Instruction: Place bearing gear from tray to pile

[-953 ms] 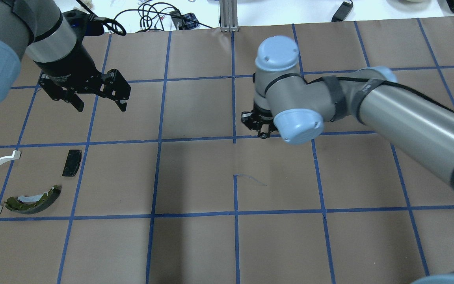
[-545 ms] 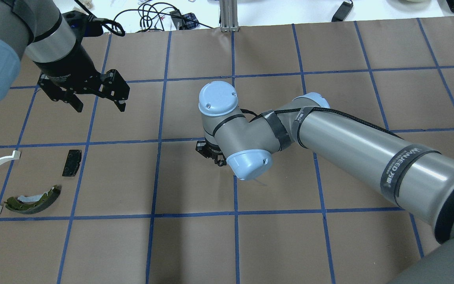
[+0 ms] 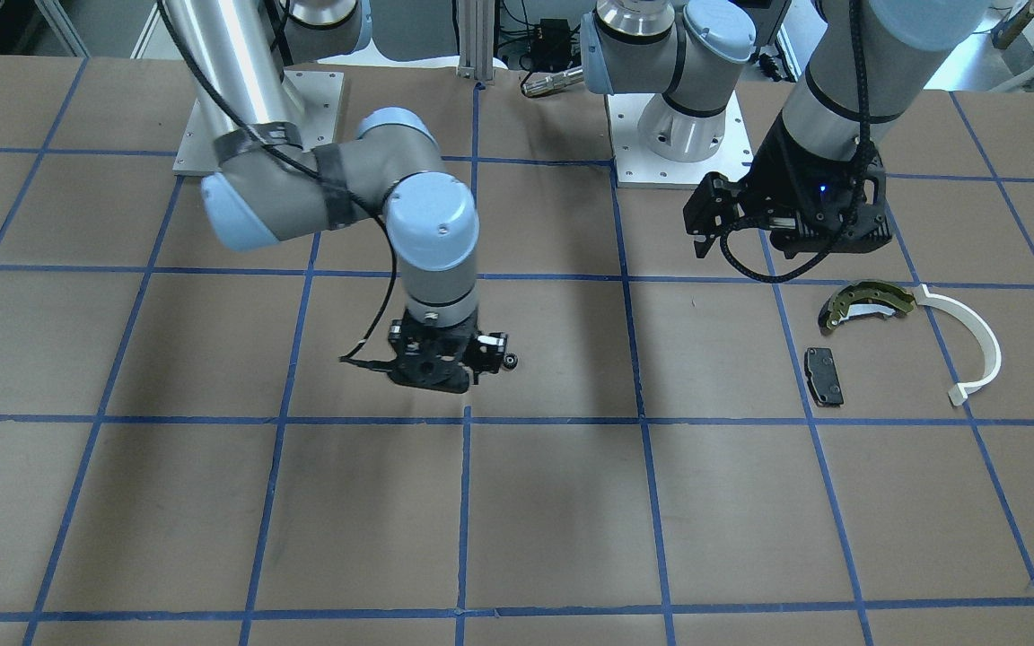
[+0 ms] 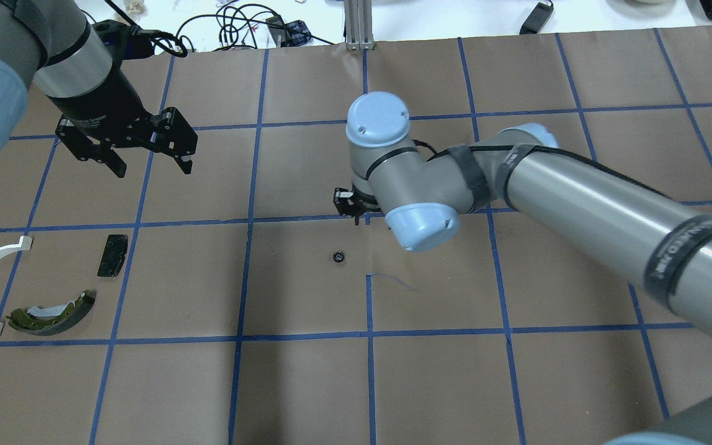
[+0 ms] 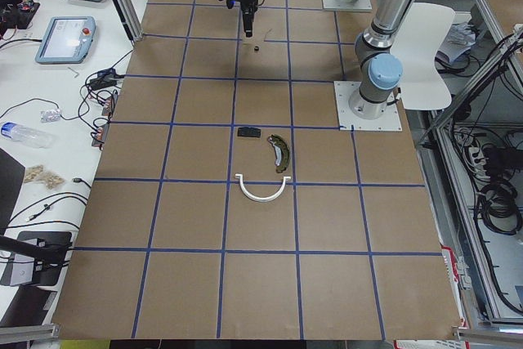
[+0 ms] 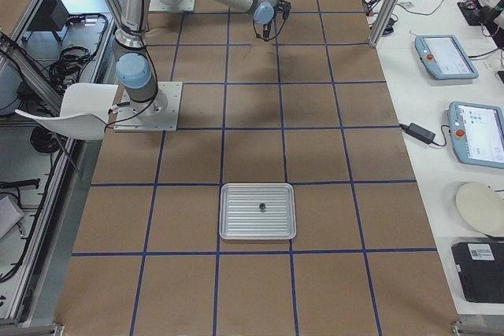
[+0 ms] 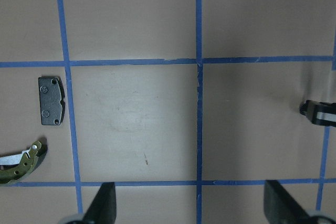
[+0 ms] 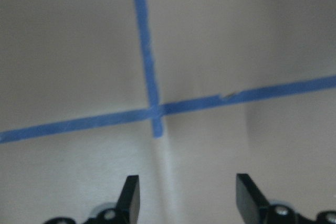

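bearing gear [image 4: 338, 256], loose beside parted right fingers [image 8: 131, 198]

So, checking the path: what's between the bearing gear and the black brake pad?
Overhead view: from bearing gear to black brake pad, bare paper and two tape lines.

Table top [image 4: 306, 383]: brown paper sheet, matt, w/ faint creases. Grid lines on it are blue tape [image 8: 144, 51], edges a bit ragged up close. Shallow silver metal tray [image 6: 240, 222]: ribbed floor, satin sheen, smooth rim. Small black round bearing gear [image 4: 338, 256]: dark, too small to tell finish. Olive-gold curved brake shoe [image 3: 867, 301]: dull metal w/ a paler strip along it. White curved arc [image 3: 984, 345]: smooth plastic, slight gloss. Small black rectangular brake pad [image 7: 52, 100]: matt, fine-grained face. Right arm's tube [image 4: 578, 191]: smooth silver metal, soft shine. Its joint cap [image 4: 377, 119]: pale blue plastic, semi-gloss. Left gripper [image 4: 152, 167]: black, matt.
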